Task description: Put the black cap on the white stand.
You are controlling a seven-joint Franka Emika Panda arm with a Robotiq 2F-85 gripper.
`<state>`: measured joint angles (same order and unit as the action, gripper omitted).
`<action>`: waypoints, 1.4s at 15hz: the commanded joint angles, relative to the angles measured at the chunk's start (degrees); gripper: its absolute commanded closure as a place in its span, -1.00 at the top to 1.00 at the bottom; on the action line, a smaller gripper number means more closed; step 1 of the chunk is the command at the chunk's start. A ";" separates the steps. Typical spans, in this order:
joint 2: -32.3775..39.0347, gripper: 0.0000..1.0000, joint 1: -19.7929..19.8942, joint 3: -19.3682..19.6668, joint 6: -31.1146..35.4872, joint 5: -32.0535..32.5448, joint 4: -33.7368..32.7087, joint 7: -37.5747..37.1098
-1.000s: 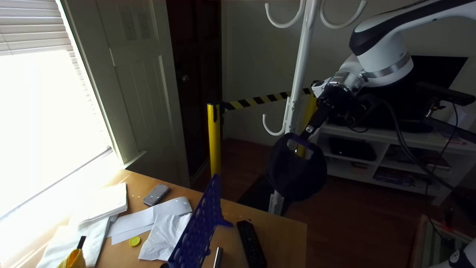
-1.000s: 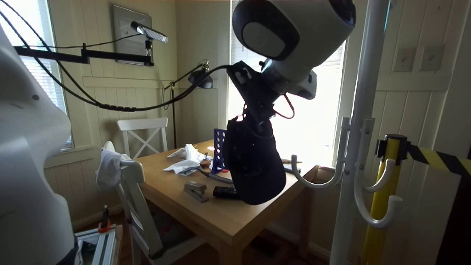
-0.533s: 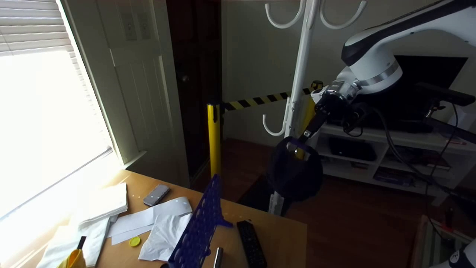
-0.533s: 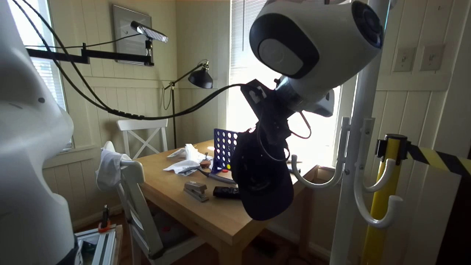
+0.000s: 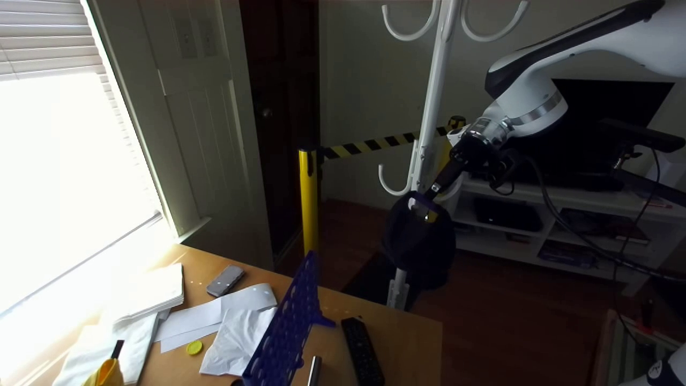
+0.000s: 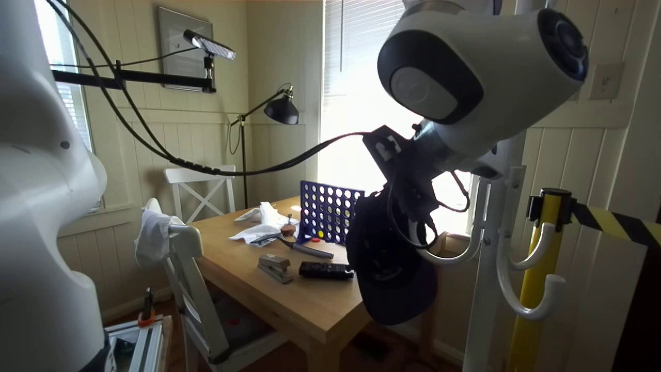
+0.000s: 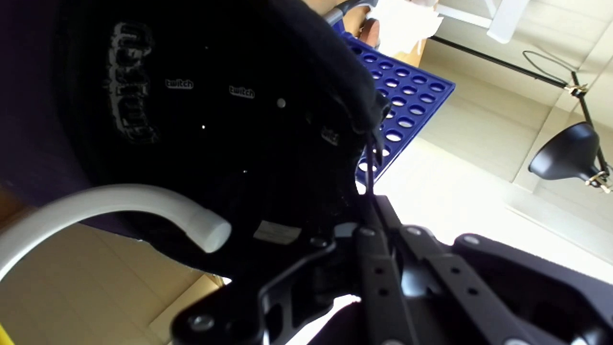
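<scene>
1. I have my gripper (image 7: 376, 202) pinched tight on the rear strap (image 7: 369, 165) of the black cap (image 7: 215, 115), my jaws meeting on that thin purple band.
2. The cap hangs in the air below me, its brim (image 6: 400, 305) lowest, its hollow turned toward my wrist camera; white "twitch" lettering shows inside.
3. The white stand (image 5: 435, 91) is right there with the cap: in an exterior view the cap covers a stretch of its pole.
4. From my wrist, one curved white hook (image 7: 129, 197) reaches in front of the cap's hollow, its blunt tip seen against the dark lining. Whether the hook touches the fabric, I cannot tell.
5. In an exterior view, the wooden table (image 6: 310, 305) carries an upright blue rack (image 6: 330, 209) with round holes, a stapler (image 6: 274, 267) and a black remote (image 6: 325, 270).
6. A yellow post (image 5: 308, 203) stands apart from the pole, and striped tape (image 5: 375, 145) runs from it behind the stand.
7. My wrist view also takes in a black lamp (image 7: 567, 153), well apart from the cap.
</scene>
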<state>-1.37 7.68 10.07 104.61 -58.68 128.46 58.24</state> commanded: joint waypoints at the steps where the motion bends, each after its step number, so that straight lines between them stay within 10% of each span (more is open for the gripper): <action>1: 3.28 -0.98 0.90 -0.03 1.92 -3.59 -1.75 2.36; 21: 7.30 -0.98 4.10 1.26 6.96 -7.12 -0.18 1.13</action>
<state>4.59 11.24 11.26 111.68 -63.70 128.27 59.21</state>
